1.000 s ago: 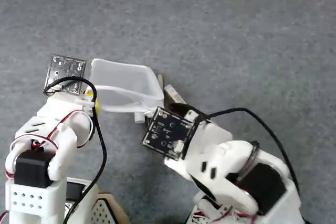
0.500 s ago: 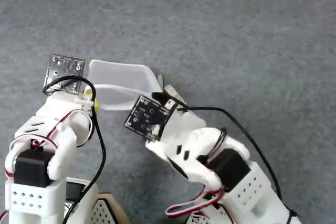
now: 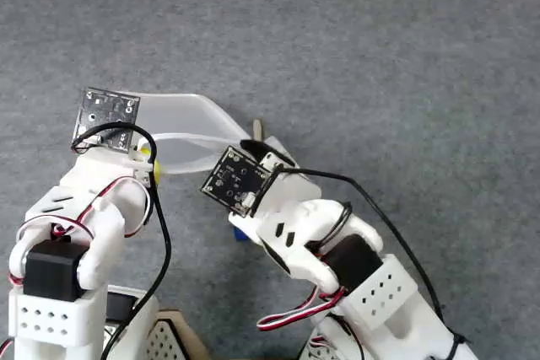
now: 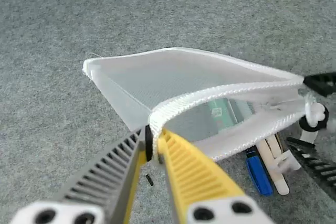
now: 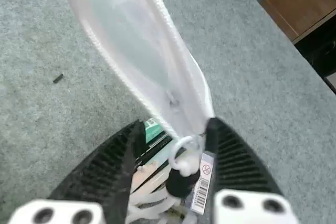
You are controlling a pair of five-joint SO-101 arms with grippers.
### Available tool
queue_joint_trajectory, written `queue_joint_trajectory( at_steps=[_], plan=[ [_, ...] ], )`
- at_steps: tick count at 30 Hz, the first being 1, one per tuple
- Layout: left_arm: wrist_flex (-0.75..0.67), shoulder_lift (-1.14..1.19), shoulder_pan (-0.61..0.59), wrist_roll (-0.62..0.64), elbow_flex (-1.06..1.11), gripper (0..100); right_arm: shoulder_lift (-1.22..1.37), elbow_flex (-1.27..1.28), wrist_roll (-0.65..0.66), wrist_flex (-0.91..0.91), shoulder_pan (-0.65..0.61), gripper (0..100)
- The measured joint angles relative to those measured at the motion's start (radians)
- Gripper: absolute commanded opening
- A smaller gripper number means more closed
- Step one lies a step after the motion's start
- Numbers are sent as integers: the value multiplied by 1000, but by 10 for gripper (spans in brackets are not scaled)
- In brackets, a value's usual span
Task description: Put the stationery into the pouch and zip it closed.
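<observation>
Grey, felt-like table (image 3: 405, 65) with a translucent pouch (image 3: 190, 120) laid on it.
A blue pen (image 4: 258, 167) and pale sticks (image 4: 274, 162) are seen lying on the table just beside the pouch's mouth; a small black fleck (image 4: 149, 180) is found near its opposite corner.

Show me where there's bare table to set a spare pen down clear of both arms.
Free: the wide strip of table between the pouch and the far edge, and the stretch on the right arm's outer side. Crowded: between the arms, where the left gripper and right gripper sit at the pouch's ends with pens beneath.
</observation>
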Motion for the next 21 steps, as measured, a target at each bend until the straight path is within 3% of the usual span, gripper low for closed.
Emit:
queue_joint_trajectory(
  at_steps=[2,16,21],
  plan=[
    [0,0,0,-2,0,27,2,0,0,0,3,11],
    [0,0,5,-3,0,27,2,0,0,-6,6,18],
    [5,5,26,-3,-21,27,2,0,0,29,5,196]
  ],
)
